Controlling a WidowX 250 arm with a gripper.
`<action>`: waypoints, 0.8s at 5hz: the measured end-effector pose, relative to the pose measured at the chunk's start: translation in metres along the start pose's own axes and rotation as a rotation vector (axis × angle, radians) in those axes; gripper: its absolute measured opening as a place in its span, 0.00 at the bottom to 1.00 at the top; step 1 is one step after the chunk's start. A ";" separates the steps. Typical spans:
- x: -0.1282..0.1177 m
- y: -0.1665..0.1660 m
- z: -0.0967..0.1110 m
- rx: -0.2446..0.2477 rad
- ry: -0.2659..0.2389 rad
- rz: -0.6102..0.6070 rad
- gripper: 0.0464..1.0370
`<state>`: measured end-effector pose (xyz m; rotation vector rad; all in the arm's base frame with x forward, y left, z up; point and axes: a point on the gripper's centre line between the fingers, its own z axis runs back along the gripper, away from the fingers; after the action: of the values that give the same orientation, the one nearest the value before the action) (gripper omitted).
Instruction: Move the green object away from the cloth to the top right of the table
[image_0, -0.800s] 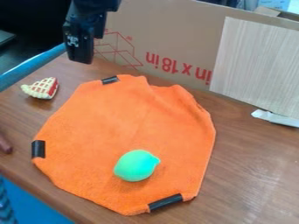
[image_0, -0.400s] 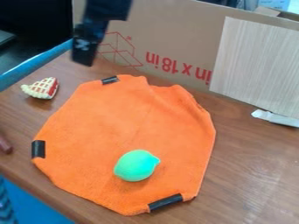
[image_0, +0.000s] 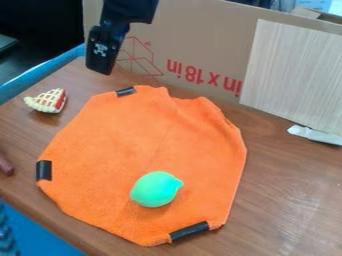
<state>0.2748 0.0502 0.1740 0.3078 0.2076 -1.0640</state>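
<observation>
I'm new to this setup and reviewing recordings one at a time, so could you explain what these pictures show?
All the pictures come from one fixed camera looking down at a slant on a wooden table. The dark shape at the upper left is the end of a robot arm, with its black gripper hanging near the table's far side. An orange cloth with black patches at its edge lies spread out, and the green object, shaped like a lemon, rests on it. Left of the cloth is a toy pie slice. Behind stands a cardboard box. The gripper is well away from the green object and does not hold it.
</observation>
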 end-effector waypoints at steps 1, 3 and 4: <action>0.033 0.003 -0.046 -0.091 0.045 0.124 0.96; 0.065 -0.035 -0.082 -0.244 -0.066 0.220 0.96; 0.071 -0.051 -0.101 -0.266 -0.114 0.254 0.96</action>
<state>0.2613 0.0035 0.0493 0.0316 0.1997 -0.7881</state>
